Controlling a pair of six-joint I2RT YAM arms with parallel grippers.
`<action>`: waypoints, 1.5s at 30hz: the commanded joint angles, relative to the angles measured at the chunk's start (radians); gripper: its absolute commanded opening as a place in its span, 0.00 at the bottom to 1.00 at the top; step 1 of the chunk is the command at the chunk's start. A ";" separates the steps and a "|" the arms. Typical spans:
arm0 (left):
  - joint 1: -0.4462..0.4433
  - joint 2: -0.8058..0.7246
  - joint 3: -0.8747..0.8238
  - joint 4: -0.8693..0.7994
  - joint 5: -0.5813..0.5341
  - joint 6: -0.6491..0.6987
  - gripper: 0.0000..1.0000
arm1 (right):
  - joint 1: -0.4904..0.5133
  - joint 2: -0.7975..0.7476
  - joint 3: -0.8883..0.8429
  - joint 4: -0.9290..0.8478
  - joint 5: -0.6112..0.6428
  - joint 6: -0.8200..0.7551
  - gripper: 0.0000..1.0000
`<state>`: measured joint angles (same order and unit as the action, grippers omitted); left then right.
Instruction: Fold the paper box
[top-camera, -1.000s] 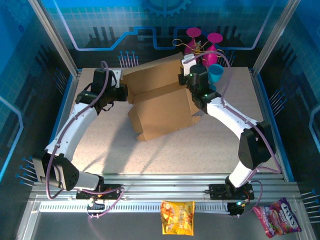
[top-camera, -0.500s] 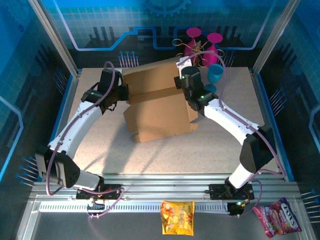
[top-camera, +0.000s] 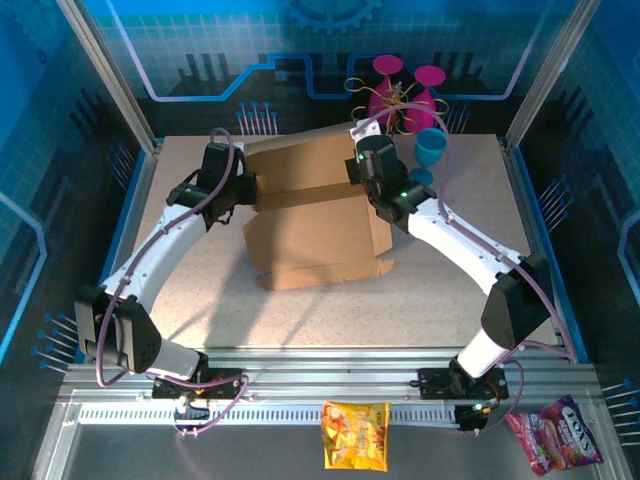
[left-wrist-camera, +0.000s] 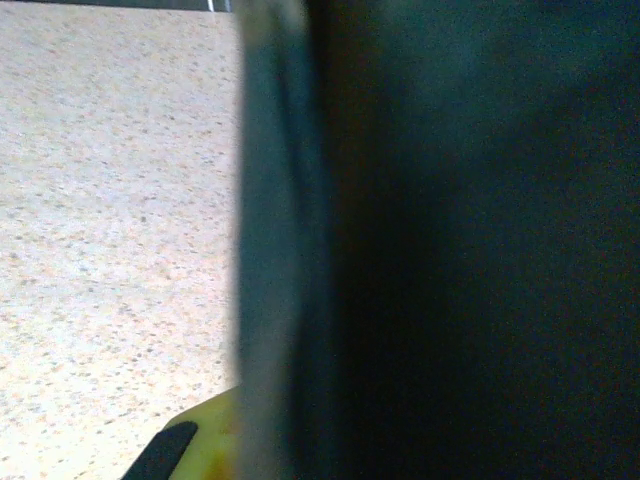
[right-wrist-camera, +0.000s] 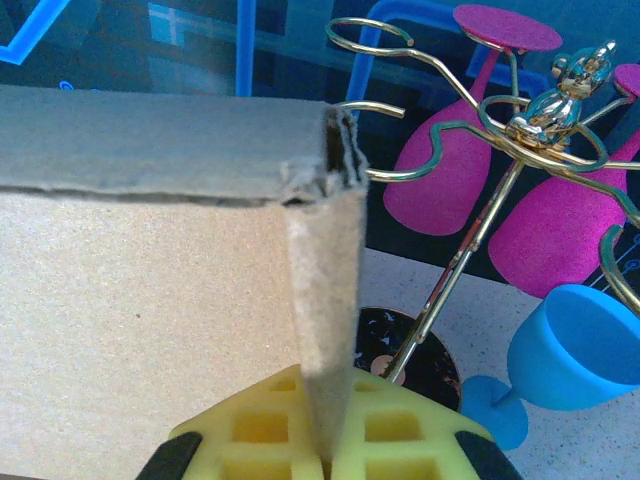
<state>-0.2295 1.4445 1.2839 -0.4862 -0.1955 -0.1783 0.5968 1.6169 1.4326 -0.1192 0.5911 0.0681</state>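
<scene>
The paper box (top-camera: 312, 222) is a brown cardboard sheet with creased flaps, held up off the table between both arms. My left gripper (top-camera: 248, 188) is shut on its left edge; in the left wrist view the dark cardboard (left-wrist-camera: 450, 240) is pressed close to the lens beside one yellow finger pad (left-wrist-camera: 205, 445). My right gripper (top-camera: 362, 178) is shut on the box's upper right side. In the right wrist view a thin cardboard flap (right-wrist-camera: 325, 300) is pinched between the yellow fingers (right-wrist-camera: 250, 430), and the box's wide panel (right-wrist-camera: 140, 310) spreads to the left.
A gold wire rack (top-camera: 395, 100) with magenta glasses (top-camera: 430, 80) and a blue cup (top-camera: 431, 148) stands just behind the right gripper. Snack bags lie on the front rail, a yellow one (top-camera: 355, 435) and a pink one (top-camera: 560, 432). Bare table (top-camera: 300, 320) lies in front of the box.
Both arms have shifted with the box in their grip, the right gripper moving slightly toward the front. The box's near panel has swung from tilted to nearly level and sits further left.
</scene>
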 joint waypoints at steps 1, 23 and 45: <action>0.041 -0.031 -0.039 0.111 0.113 0.008 0.07 | 0.014 -0.037 0.021 -0.042 -0.012 0.006 0.00; 0.137 0.084 -0.224 0.359 0.254 -0.058 0.18 | 0.077 0.072 0.144 -0.174 -0.017 0.055 0.00; 0.150 0.268 -0.164 0.229 0.050 -0.083 0.00 | 0.069 0.240 0.288 -0.330 -0.102 0.059 0.00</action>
<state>-0.0814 1.6814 1.0859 -0.1864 -0.0338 -0.2485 0.6556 1.8496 1.6672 -0.4152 0.5343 0.1127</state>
